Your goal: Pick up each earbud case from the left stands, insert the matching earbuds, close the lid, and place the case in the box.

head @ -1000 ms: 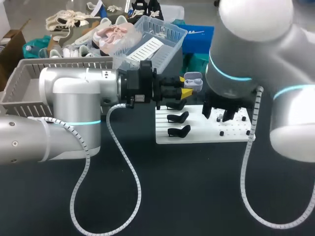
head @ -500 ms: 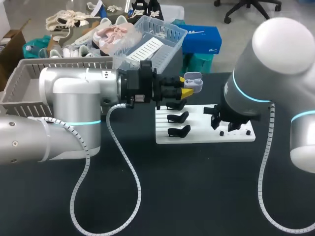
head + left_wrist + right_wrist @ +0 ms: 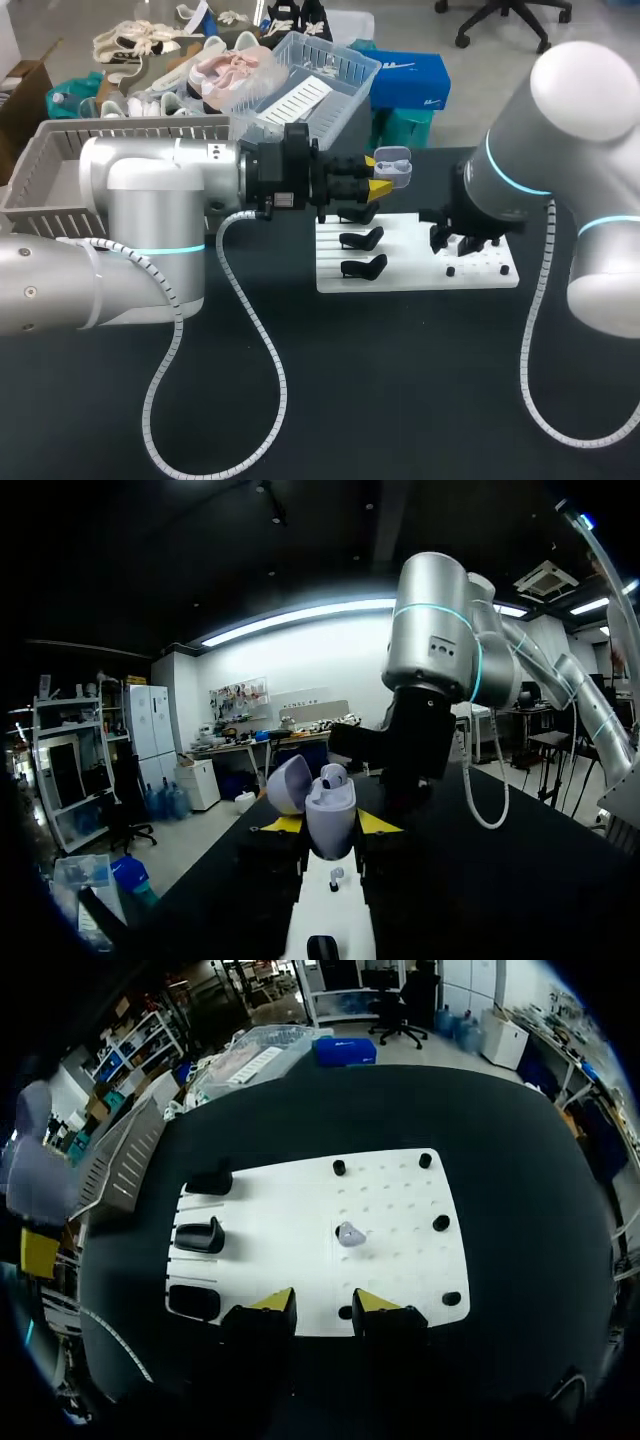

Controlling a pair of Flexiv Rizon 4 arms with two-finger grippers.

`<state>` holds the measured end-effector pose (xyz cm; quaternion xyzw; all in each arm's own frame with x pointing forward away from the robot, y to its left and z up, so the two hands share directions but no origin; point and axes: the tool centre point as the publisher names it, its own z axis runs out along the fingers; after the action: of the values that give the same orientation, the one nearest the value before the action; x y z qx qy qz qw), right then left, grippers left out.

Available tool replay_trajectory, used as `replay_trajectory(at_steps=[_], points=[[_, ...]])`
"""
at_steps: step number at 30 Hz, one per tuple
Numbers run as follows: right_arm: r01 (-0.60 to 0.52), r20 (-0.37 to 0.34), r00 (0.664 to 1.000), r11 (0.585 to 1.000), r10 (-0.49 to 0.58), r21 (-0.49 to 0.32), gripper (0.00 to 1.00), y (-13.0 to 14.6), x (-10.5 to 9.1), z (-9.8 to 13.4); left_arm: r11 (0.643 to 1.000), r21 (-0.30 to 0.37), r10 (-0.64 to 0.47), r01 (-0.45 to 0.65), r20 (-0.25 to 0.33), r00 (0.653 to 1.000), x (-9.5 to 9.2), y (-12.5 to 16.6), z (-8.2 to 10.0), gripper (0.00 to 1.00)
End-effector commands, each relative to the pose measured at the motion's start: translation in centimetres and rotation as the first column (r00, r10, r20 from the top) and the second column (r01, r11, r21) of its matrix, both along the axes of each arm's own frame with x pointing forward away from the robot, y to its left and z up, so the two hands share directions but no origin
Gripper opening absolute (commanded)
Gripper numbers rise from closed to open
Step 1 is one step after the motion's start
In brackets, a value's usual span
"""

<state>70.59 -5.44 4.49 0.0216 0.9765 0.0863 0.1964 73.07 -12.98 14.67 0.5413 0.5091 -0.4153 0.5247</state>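
L gripper (image 3: pixel 375 175) pinches open-lidded case (image 3: pixel 330 815) at board's (image 3: pixel 285 1260) far-left; R gripper (image 3: pixel 323 1301) spread above board's near edge; earbud (image 3: pixel 349 1234) lies just ahead.

The earbud case (image 3: pixel 330 820) is showing pale lilac on body and lid alike; the earbud (image 3: pixel 333 775) in it is looking whitish-lilac; a second earbud (image 3: pixel 350 1234) is showing the same tint; the board (image 3: pixel 280 1210) is appearing plain white, dotted with a faint grid of small holes; its stands (image 3: pixel 198 1235) and pegs (image 3: pixel 441 1223) are reading black; the table (image 3: pixel 350 400) is looking matt black; the left gripper (image 3: pixel 376 175) and right gripper (image 3: pixel 320 1303) are showing black bodies with bright yellow tips; the left arm (image 3: pixel 150 200) and right arm (image 3: pixel 560 100) are gleaming silver, each glowing with cyan rings; the ribbed cable (image 3: pixel 272 360) is looking white; the slatted box (image 3: pixel 60 160) is showing grey.
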Motion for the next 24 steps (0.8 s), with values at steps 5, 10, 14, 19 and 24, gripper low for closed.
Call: replay_trajectory(at_steps=[5, 10, 14, 19, 24], points=[[-0.016, 0.003, 1.000, 1.000, 0.016, 0.011, 0.35, -1.1, 1.2, -0.8, 1.000, -0.002, 0.000, 0.000, 0.001, 1.000, 0.1, 0.0, -0.1, 0.00], [-0.026, 0.001, 1.000, 1.000, 0.026, 0.009, 0.36, -1.4, 1.3, -1.0, 1.000, -0.002, 0.000, 0.000, 0.001, 1.000, 0.1, 0.0, -0.1, 0.00], [-0.037, -0.003, 0.999, 0.999, 0.037, 0.008, 0.36, -1.5, 1.6, -1.3, 1.000, -0.002, 0.000, 0.000, 0.001, 1.000, 0.1, 0.0, -0.1, 0.00], [-0.052, -0.006, 0.999, 0.998, 0.052, 0.038, 0.37, -1.8, 1.9, -1.6, 1.000, -0.002, 0.000, 0.000, 0.001, 1.000, 0.1, 0.0, -0.1, 0.00], [-0.057, -0.001, 0.998, 0.998, 0.057, 0.041, 0.35, -1.7, 2.2, -1.7, 1.000, -0.002, 0.000, 0.000, 0.001, 1.000, 0.1, 0.0, -0.1, 0.00]])
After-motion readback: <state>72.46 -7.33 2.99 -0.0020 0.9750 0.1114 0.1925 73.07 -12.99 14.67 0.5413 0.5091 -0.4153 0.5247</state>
